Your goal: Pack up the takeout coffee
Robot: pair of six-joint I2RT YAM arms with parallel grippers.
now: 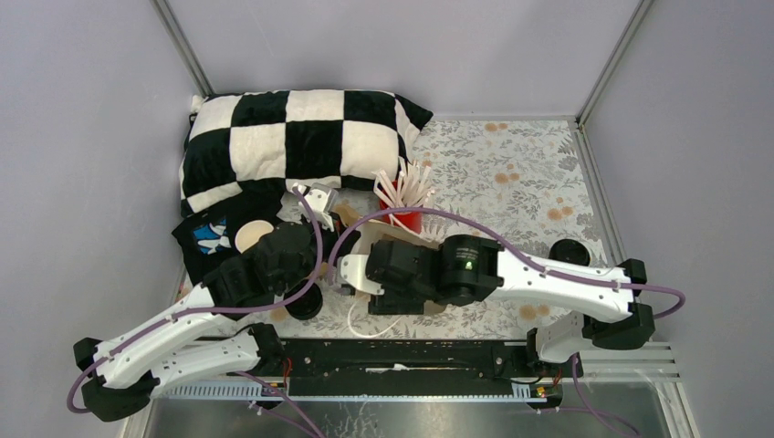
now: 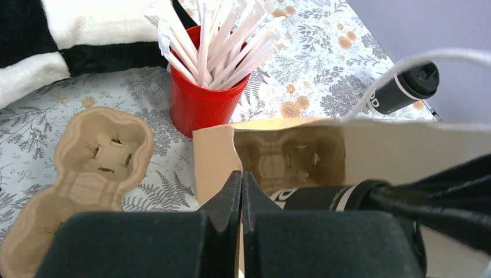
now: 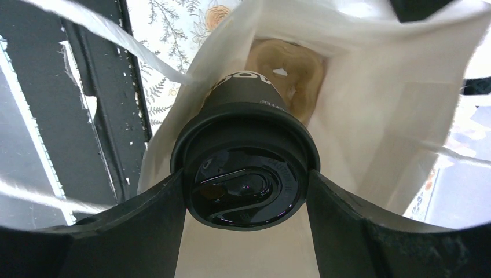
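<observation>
My right gripper (image 3: 246, 185) is shut on a takeout coffee (image 3: 246, 174), a dark cup with a black lid. It holds the cup by the rim inside the open brown paper bag (image 3: 370, 116). A pulp cup carrier (image 3: 286, 75) lies at the bag's bottom. My left gripper (image 2: 241, 176) is shut on the left edge of the bag (image 2: 214, 150) and holds its mouth open. The held cup (image 2: 324, 197) also shows in the left wrist view. The second lidded coffee (image 2: 405, 90) stands on the table to the right (image 1: 570, 251), apart from both grippers.
A red cup full of white wrapped straws (image 2: 202, 98) stands just behind the bag. A spare pulp carrier (image 2: 87, 174) lies to the bag's left. A black-and-white checkered pillow (image 1: 292, 137) fills the back left. White bag handles (image 3: 116, 40) hang loose.
</observation>
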